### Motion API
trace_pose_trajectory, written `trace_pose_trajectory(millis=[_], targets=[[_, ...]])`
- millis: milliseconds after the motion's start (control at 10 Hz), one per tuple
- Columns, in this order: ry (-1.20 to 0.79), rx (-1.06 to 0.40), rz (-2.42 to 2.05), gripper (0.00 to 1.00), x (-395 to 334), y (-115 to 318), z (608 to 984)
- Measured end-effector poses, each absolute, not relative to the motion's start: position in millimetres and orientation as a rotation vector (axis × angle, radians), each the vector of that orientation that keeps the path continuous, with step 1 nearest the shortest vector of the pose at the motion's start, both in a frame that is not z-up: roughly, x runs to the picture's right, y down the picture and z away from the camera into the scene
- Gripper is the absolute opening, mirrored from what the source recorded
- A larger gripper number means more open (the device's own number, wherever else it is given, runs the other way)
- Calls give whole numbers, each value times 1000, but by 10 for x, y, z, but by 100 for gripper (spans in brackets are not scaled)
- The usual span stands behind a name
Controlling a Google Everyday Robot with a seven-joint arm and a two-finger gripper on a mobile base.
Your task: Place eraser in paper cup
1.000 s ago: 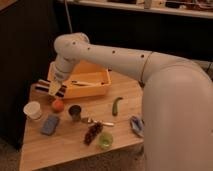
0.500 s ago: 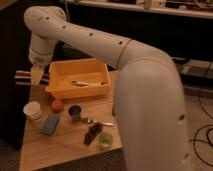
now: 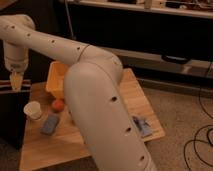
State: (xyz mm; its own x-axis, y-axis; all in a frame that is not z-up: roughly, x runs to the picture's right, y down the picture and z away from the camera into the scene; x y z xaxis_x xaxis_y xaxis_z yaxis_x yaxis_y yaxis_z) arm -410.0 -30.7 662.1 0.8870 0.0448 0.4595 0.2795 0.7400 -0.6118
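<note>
Clamped shut, the gripper [image 3: 16,81] hung above the ten o'clock corner of the table [image 3: 50,150]. The paper cup [image 3: 33,110] stood near, at the gripper's five o'clock. The striped eraser [image 3: 4,86] looked pinched at the fingertips, so I judged pickup done, with carry and release left.

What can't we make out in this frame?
Camera view:
- Eraser: not identifiable. A dark striped bit by the shut gripper, at far left, is cut by the frame edge; held or not, unclear.
- Tray and table middle: hidden behind the arm.
- Cup inside: too small to see.
- Bluish item, table's right: blurred, unidentifiable.
</note>
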Motion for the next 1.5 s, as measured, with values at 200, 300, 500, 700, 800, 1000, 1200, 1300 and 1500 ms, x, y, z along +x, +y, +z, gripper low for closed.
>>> trace_pose_trajectory(millis=[200, 300, 500, 700, 800, 1000, 1200, 1300, 1500], targets=[[-444, -762, -152, 14, -4253, 10, 7039], [-434, -775, -143, 14, -4262, 100, 7208], [-403, -805, -101, 14, -4241, 228, 7556], [-377, -816, -84, 14, -4216, 251, 7695], [-362, -813, -89, 14, -4206, 249, 7695], [-318, -810, -122, 14, -4237, 375, 7677], [-298, -817, -100, 14, -4051, 471, 7711], [-294, -823, -87, 14, -3981, 519, 7743], [-296, -832, -66, 14, -3940, 564, 7745]])
